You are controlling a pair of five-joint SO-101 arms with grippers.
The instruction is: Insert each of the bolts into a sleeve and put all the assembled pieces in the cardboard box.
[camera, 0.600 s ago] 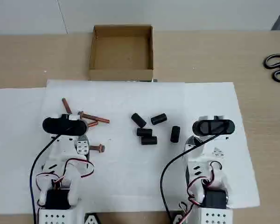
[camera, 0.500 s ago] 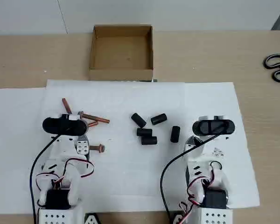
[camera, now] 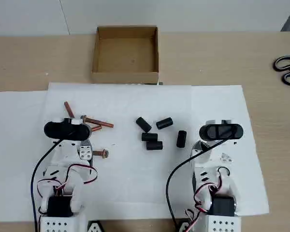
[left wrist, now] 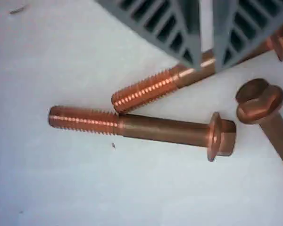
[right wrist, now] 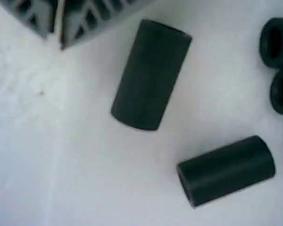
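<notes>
Several copper bolts (camera: 97, 122) lie on the white paper at the left, around my left arm's wrist (camera: 66, 129). Close up, one bolt (left wrist: 141, 127) lies flat, a second bolt (left wrist: 151, 88) runs under my left gripper (left wrist: 206, 63), and a third bolt's head (left wrist: 259, 101) sits beside it. That gripper is shut, its tips just above the second bolt. Several black sleeves (camera: 154, 145) lie mid-paper. My right gripper (right wrist: 58, 40) is shut and empty, next to one sleeve (right wrist: 151, 75), with another sleeve (right wrist: 226, 170) farther off. The cardboard box (camera: 99, 53) stands empty at the back.
White paper (camera: 135, 183) covers the near half of the wooden table. Scissors (camera: 287, 70) lie at the far right edge. The right arm's wrist (camera: 221, 131) sits just right of the sleeves.
</notes>
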